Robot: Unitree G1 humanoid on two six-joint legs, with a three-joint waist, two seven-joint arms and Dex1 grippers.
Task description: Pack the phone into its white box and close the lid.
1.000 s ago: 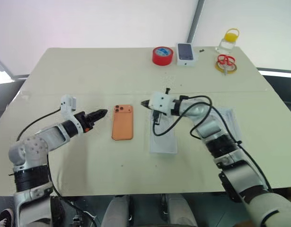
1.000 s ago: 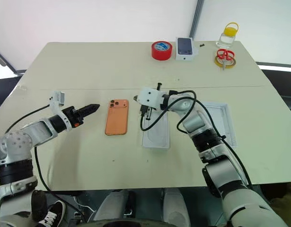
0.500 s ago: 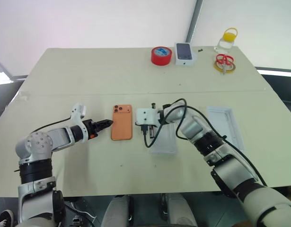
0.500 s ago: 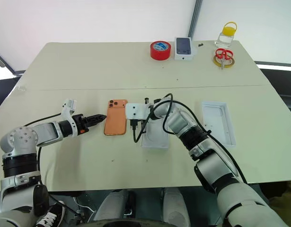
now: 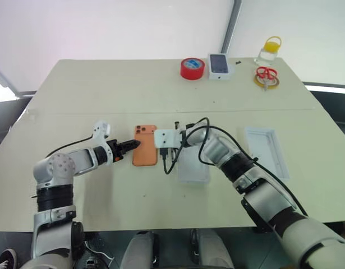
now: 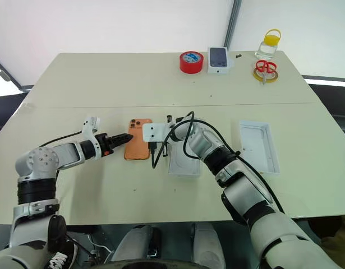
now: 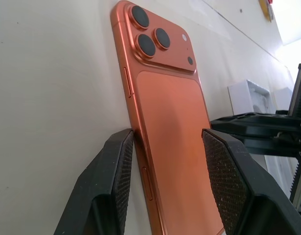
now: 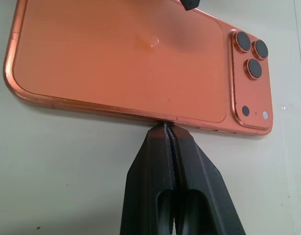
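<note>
The orange phone [image 5: 145,152] lies flat on the table with its back up and its three lenses at the far end. My left gripper [image 7: 167,139] is open at the phone's left long edge, one finger on the table beside it and the other over its back. My right gripper [image 8: 167,126] is shut, its tip against the phone's right long edge. The white box [image 5: 193,167], a shallow tray, lies just right of the phone, under my right forearm. Farther right lies a walled white piece, apparently the lid [image 5: 266,150], with its inner side up.
At the table's far edge stand a red tape roll [image 5: 192,68], a small white box with a dark phone picture [image 5: 220,63], red-handled scissors on a yellow ring [image 5: 266,75] and a clear bottle with a yellow cap [image 5: 267,50]. A black cable loops from my right wrist over the tray.
Both arms have closed in on the phone. The left gripper moved right to its left edge. The right gripper swung left and down from above the tray to the right edge.
</note>
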